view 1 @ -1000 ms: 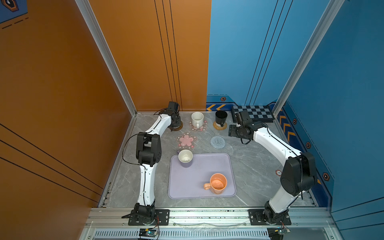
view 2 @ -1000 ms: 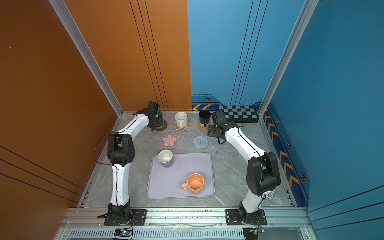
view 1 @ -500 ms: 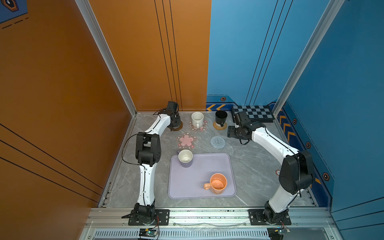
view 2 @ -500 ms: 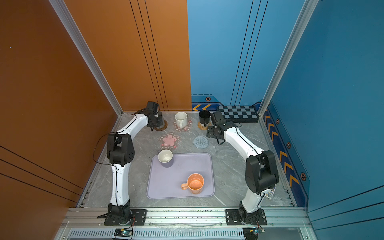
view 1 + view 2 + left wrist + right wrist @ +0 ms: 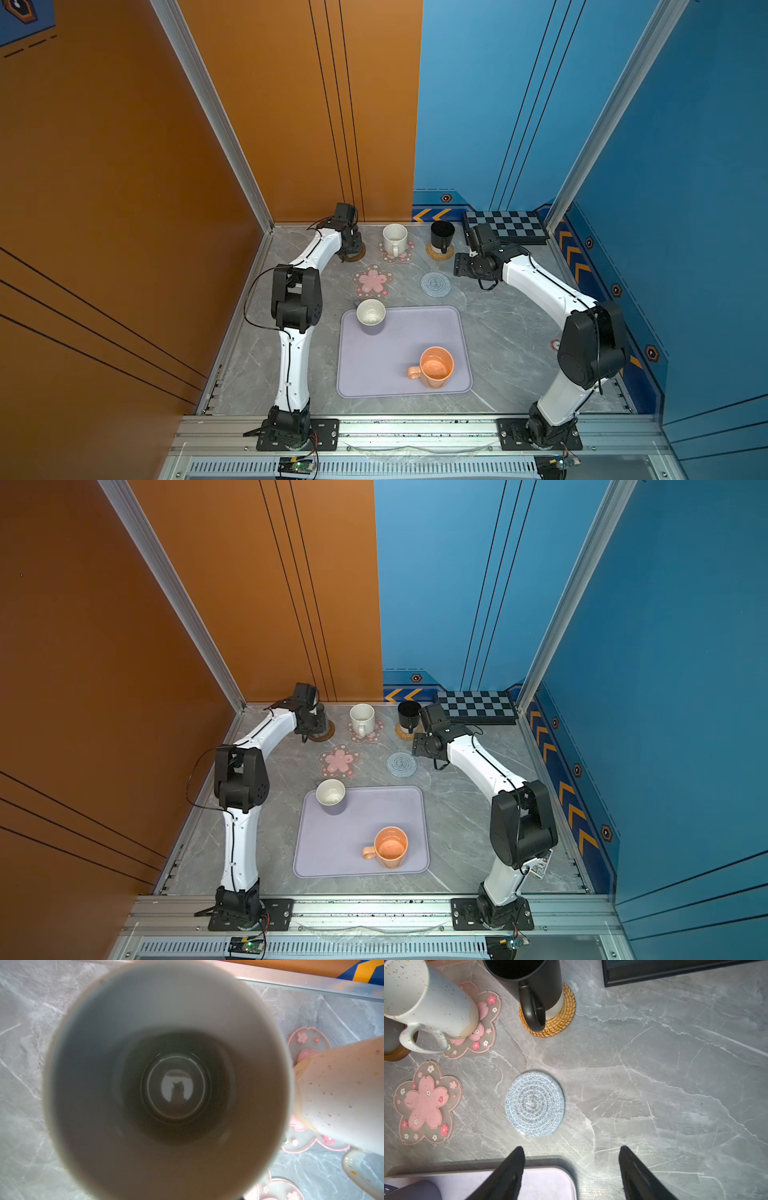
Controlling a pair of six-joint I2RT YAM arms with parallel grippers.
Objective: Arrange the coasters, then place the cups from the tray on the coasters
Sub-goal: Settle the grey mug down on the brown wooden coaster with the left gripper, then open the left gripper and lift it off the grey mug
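Note:
My left gripper (image 5: 351, 245) is down over the tall grey cup (image 5: 170, 1084) on the brown wooden coaster (image 5: 358, 254). Its jaws are hidden. The white speckled cup (image 5: 394, 239) stands on a pink flower coaster (image 5: 399, 255), and the black cup (image 5: 441, 235) on the tan rattan coaster (image 5: 439, 252). Another pink flower coaster (image 5: 372, 281) and the grey-blue woven coaster (image 5: 535, 1103) are bare. On the tray (image 5: 399, 357) stand the lavender cup (image 5: 371, 316) and the orange cup (image 5: 435, 368). My right gripper (image 5: 571, 1150) is open and empty, beside the woven coaster.
A black checkered board (image 5: 505, 226) lies at the back right corner, behind my right arm. Orange and blue walls close in the grey marble table (image 5: 511, 332) on three sides. The metal rail with both arm bases runs along the front edge.
My right gripper has shifted slightly left, toward the woven coaster. The left arm stays over the grey cup.

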